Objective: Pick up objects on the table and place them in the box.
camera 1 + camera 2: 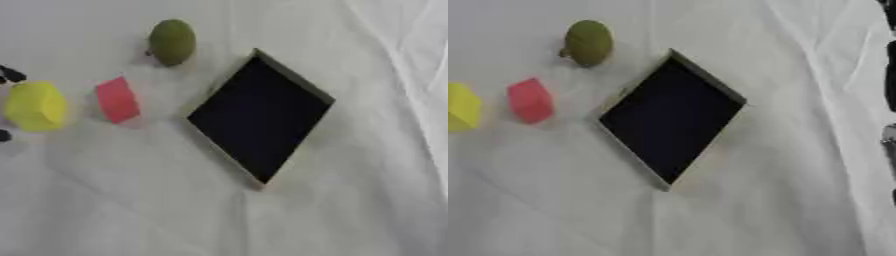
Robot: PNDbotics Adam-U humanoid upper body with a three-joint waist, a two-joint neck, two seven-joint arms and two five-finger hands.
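Left hand (9, 75) at left edge beside yellow block (35, 106); fingers' state impossible to tell. Red block (116, 100), green fruit (171, 42) left of empty box (302, 80).

Little of the robot shows. In the left eye view, the left hand (9, 75) appears only as a few black tips at the far left edge: one small cluster higher up, and a second dark tip lower down the same edge. They stand apart from each other; whether the fingers are curled or straight cannot be told. In the right eye view, the right arm (890, 75) shows as a black strip along the right edge, from the top corner downward, with a paler silver part lower on it. The right hand itself cannot be made out.
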